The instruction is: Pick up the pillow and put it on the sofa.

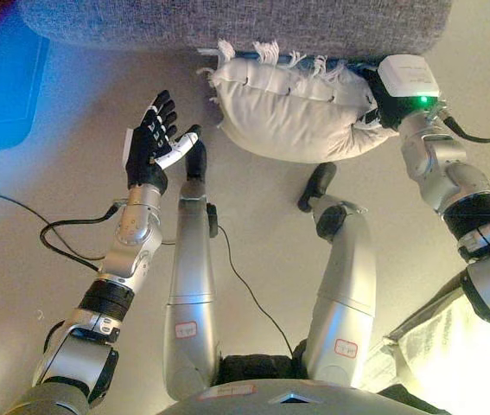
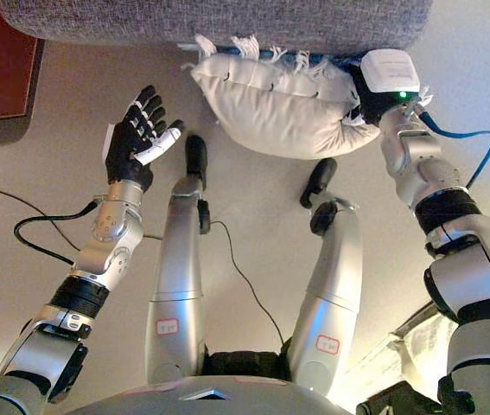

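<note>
Item: pillow (image 1: 292,117). White, plump, fringed with tassels along its far edge. It is held up off the floor (image 1: 72,207) by my right hand, at the front edge of the sofa (image 1: 227,22), its far edge touching the grey upholstery. It is not on the seat.

Item: sofa. Grey woven fabric, running across the top of both views; only its lower front shows.

Item: my right hand (image 2: 367,104). It is at the pillow's right end, pressed into the cloth, which bunches around it. My fingers are buried in or behind the pillow, so I cannot tell whether they are curled on it or straight.

Item: my left hand (image 1: 154,143). Raised above the floor to the left of the pillow, apart from it, palm turned toward it. My fingers are straight and spread, the thumb out to the side. It holds nothing.

Item: floor. Pale, smooth, under the pillow and both my arms.
</note>
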{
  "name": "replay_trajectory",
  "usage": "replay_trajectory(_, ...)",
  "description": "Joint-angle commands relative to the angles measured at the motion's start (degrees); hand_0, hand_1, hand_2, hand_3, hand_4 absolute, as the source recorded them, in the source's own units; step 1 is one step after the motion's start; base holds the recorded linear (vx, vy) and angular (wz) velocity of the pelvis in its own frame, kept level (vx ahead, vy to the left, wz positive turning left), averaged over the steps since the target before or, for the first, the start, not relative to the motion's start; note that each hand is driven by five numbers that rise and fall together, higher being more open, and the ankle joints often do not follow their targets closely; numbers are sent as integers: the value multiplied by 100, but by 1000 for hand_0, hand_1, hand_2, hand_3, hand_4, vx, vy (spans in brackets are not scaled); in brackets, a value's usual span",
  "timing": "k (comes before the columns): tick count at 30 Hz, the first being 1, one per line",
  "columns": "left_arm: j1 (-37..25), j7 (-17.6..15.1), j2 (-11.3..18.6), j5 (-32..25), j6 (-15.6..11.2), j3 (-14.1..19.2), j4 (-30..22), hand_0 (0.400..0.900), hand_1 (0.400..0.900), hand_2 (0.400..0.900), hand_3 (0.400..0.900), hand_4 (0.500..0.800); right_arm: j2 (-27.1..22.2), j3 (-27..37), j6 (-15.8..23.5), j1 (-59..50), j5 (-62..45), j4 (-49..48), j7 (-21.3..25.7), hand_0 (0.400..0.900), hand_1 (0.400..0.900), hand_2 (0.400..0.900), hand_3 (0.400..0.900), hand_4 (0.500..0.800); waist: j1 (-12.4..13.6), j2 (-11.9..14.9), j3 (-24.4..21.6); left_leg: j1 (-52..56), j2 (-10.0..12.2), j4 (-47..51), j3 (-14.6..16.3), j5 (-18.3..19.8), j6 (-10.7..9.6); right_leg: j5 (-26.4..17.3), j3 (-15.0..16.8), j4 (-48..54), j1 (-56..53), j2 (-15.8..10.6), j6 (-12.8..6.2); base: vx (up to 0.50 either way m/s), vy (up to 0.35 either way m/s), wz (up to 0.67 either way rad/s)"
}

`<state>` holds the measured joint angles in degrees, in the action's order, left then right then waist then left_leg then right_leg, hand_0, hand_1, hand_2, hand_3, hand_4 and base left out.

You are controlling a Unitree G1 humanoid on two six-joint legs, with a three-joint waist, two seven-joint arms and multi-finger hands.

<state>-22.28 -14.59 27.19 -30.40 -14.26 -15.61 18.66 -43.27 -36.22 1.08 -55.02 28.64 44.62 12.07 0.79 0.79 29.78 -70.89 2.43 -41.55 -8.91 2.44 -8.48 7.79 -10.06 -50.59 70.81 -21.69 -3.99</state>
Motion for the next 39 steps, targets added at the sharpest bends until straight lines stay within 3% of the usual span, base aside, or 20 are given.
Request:
replay_trajectory(1, 53, -72, 97, 18, -362, 254, -662, 900, 900, 900, 900, 800, -210, 3, 181, -692, -324, -404, 183, 400, 400, 400, 400, 500, 34, -9, 1, 291, 8, -354, -36, 845, 257, -231, 67, 265, -140, 18, -476, 0, 0, 0)
replay_trajectory(8, -8, -132, -7, 45, -367, 297, -526, 900, 900, 900, 900, 800, -207, 200, 192, -577, -374, -611, 203, 400, 400, 400, 400, 500, -8, 17, 1, 350, -8, -313, -33, 819, 262, -229, 91, 299, -190, 55, -479, 0, 3, -1)
replay_trajectory(13, 42, -340, -198, 26, -345, 522, -318, 900, 900, 900, 900, 800, -192, 469, 178, -421, -389, -774, 324, 400, 400, 400, 400, 500, -22, 11, 1, 475, -4, -219, -18, 768, 265, -249, 115, 352, -298, 55, -493, -1, 5, -1)
replay_trajectory(19, 134, -523, -396, 216, -287, 688, 145, 900, 900, 900, 900, 800, -207, 920, 241, -4, -266, -1475, 559, 400, 400, 400, 400, 500, -60, 58, 1, 1001, 69, 186, 46, 611, 261, -393, 78, 674, -811, 98, -523, -5, 2, -2)
replay_trajectory(22, 145, -562, -462, 357, -265, 664, 650, 900, 900, 900, 900, 800, -217, 1146, 347, 235, -215, -1923, 715, 400, 400, 400, 400, 500, -82, 111, -2, 1621, 86, 540, 114, 501, 255, -524, 38, 1086, -1447, 125, -546, -14, 3, -6)
replay_trajectory(31, 530, -372, -427, 642, -233, 706, 1082, 900, 900, 900, 900, 800, -185, 1671, 598, 1021, -172, -2852, 812, 400, 400, 400, 400, 500, -88, 218, -139, 3382, 171, 1438, 185, 296, 227, -833, -167, 2325, -3377, 371, -515, 42, -6, -6)
replay_trajectory(39, 1163, 84, -422, 918, -106, 831, 1103, 900, 900, 900, 900, 800, 60, 2206, 845, 2016, -265, -3790, 493, 400, 400, 400, 400, 500, -42, 278, -729, 5086, 335, 2503, 317, 98, 212, -1141, -355, 3489, -5196, 396, -640, 96, 13, -3)
